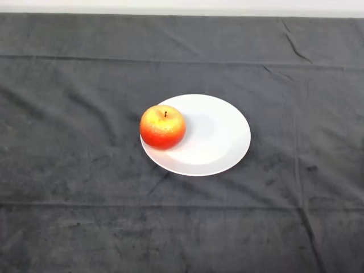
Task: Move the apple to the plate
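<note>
A red and yellow apple point(162, 127) stands upright, stem up, on the left part of a round white plate point(219, 136) near the middle of the table. The apple overlaps the plate's left rim. No part of the robot shows in the head view.
A dark grey cloth point(68, 170) with creases covers the whole table. A pale wall strip runs along the table's far edge point(182, 12).
</note>
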### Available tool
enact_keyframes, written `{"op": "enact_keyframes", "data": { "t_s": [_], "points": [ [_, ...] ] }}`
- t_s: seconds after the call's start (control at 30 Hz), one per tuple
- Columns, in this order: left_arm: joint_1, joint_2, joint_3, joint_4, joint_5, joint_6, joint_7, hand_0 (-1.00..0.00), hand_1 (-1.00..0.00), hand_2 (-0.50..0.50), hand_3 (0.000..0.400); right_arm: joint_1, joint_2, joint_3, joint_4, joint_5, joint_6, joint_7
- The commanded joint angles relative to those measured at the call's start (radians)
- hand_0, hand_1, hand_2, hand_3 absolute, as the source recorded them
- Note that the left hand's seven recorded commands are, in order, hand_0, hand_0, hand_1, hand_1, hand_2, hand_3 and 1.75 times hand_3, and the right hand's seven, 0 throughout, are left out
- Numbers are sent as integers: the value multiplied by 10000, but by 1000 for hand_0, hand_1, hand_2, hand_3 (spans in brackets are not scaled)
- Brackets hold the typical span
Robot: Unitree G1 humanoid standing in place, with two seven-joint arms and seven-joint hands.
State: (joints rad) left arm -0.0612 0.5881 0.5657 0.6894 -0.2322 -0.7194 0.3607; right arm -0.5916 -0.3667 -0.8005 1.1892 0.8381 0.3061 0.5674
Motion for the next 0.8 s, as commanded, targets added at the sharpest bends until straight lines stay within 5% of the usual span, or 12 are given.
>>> {"op": "enact_keyframes", "data": {
  "t_s": [0.03, 0.8],
  "points": [
    [-394, -52, 427, 493, 56, -170, -92, 0, 0, 0, 0, 33, -241, -170, 86, -36, -77, -31],
    [-1003, 253, 707, 2182, -69, -863, -814, 0, 0, 0, 0, 24, -252, -177, 113, -35, -77, -19]
  ]
}}
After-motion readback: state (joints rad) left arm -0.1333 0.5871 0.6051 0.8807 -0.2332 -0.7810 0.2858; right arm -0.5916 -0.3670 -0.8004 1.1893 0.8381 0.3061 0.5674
